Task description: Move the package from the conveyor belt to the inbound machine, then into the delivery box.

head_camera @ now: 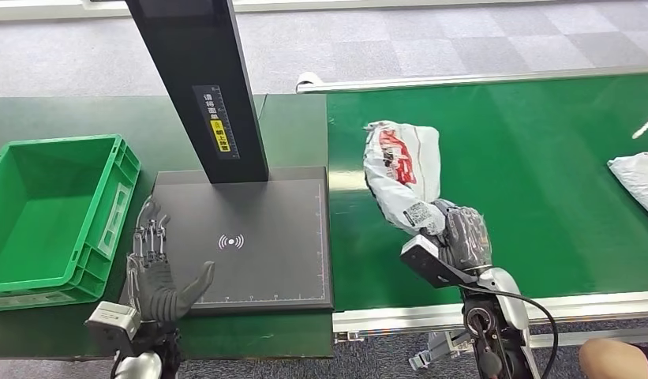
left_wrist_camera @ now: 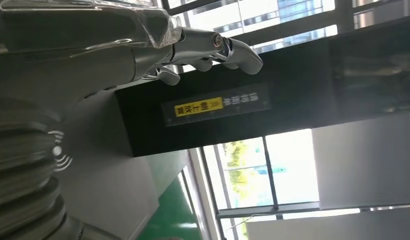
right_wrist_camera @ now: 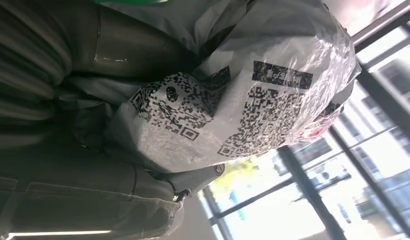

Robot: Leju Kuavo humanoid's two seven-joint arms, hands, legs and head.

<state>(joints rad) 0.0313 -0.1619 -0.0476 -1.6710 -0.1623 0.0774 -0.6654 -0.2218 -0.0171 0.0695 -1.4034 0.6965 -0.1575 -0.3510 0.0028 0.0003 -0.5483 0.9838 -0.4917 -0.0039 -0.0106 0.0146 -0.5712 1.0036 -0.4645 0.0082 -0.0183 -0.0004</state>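
Observation:
My right hand (head_camera: 462, 234) grips a white and grey plastic package (head_camera: 401, 170) with red print, holding it by its near end above the green conveyor belt (head_camera: 526, 189). In the right wrist view the package (right_wrist_camera: 252, 105) shows QR codes and lies wrapped in my right hand (right_wrist_camera: 93, 75). The inbound machine is a dark flat plate (head_camera: 257, 253) with a black post (head_camera: 202, 87). My left hand (head_camera: 156, 272) hovers open at the plate's near left corner, fingers spread. The left hand (left_wrist_camera: 143, 55) holds nothing in the left wrist view. The green delivery box (head_camera: 56, 213) stands empty at the far left.
A second grey package (head_camera: 640, 178) lies at the belt's right edge. A person's knee (head_camera: 612, 359) shows at the bottom right. The belt's metal rim (head_camera: 494, 312) runs along the near side. A dark green table (head_camera: 68, 118) carries the box and the machine.

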